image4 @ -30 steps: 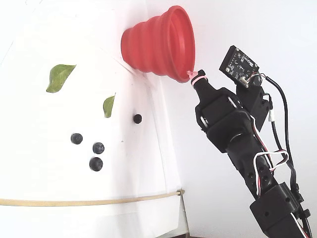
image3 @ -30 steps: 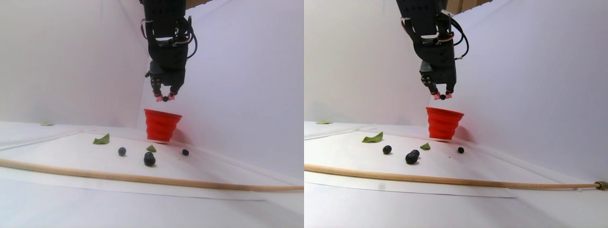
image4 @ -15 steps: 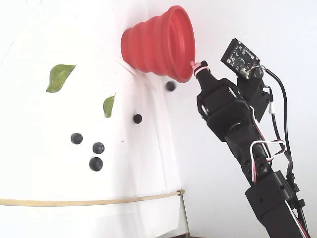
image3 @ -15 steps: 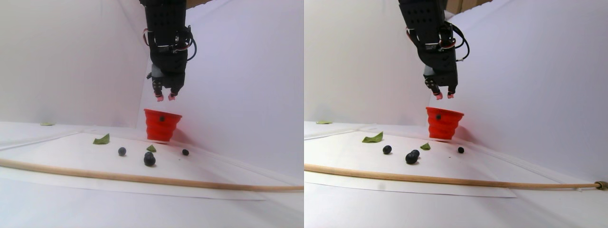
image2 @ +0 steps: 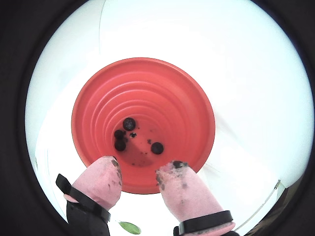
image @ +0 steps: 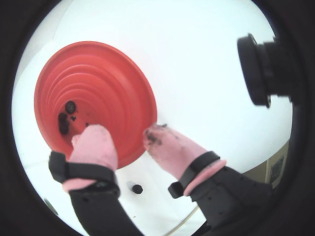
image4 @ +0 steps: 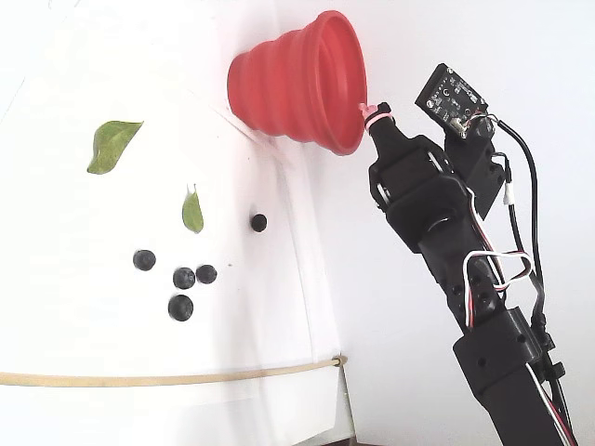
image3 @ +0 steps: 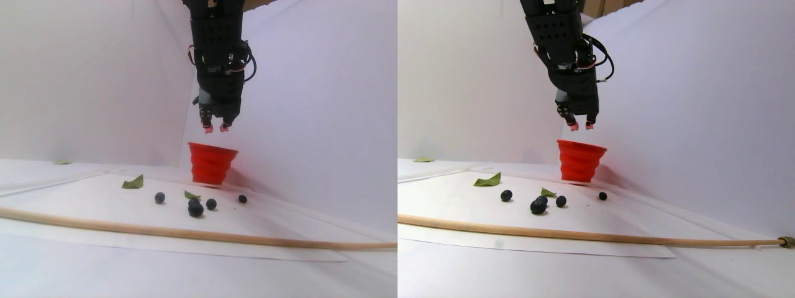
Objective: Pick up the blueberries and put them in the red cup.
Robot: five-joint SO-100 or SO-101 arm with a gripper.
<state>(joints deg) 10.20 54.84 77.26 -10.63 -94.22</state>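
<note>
Jaws (image2: 139, 172) parted and holding nothing, the black arm (image4: 446, 242) hangs directly above the red cup (image3: 212, 162), its two pink-tipped fingers (image: 93, 145) smeared with dark juice stains. Seen from a wrist view, the cup's ribbed interior lies straight beneath the jaws, with about four blueberries (image2: 157, 147) resting on its floor. In the stereo pair view the fingertips hover clear above the cup's rim, not touching it. Below and off to the left of the jaws in that view, more blueberries (image3: 195, 208) sit loose on the white table (image3: 93, 205): one alone at far left, two close together in the middle, one just to their right and one alone farther right, nearer the cup. Two green leaves (image4: 112, 144) lie on the same sheet, the smaller one (image4: 191, 211) just beside the berry cluster. A thin wooden rod (image3: 186, 233) crosses the table in the foreground, well away from the jaws. In the fixed view, a small circuit board (image4: 451, 98) rides beside the gripper.
</note>
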